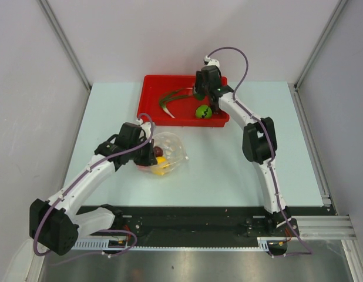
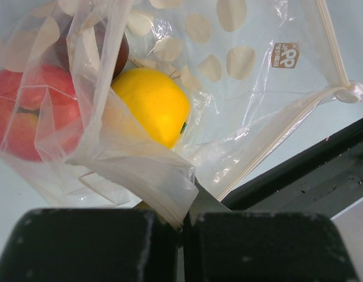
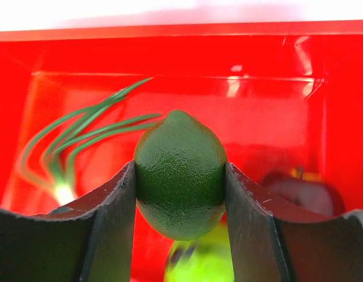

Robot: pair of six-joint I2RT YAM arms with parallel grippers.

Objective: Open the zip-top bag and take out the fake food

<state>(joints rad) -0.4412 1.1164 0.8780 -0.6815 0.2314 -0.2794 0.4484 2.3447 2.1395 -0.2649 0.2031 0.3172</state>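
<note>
The job is partly done, by the look of it. The zip-top bag (image 1: 170, 154) lies left of the middle of the table (image 1: 240, 170), a little toward its near edge, and its mouth is open: in the left wrist view the two halves of the whitish zip strip (image 2: 333, 53) part from the end by the slider (image 2: 352, 91).

Some of the fake food is already out. In the red tray (image 1: 184, 114), which sits at the middle of the table's far edge, lie the green onion (image 1: 172, 100) on the left side and a bright green ball (image 1: 203, 111) by the tray's near right corner. The right wrist view also shows a dark red fruit (image 3: 305, 191) on the tray floor. The right gripper (image 3: 180, 167) hangs over the tray with a dark green lime (image 3: 179, 194) clamped between its fingers, not yet put down.

What is left sits inside the bag: a yellow lemon (image 2: 152, 106), a red fruit (image 2: 26, 111) beside it, and a dark piece (image 2: 111, 50) behind them that is too hidden to name.

The left gripper (image 2: 182, 220) is pinched tight on a fold of the bag's plastic.

The bag is clear, soft and crumpled, printed with pale ovals, and bunched around the fruit
</note>
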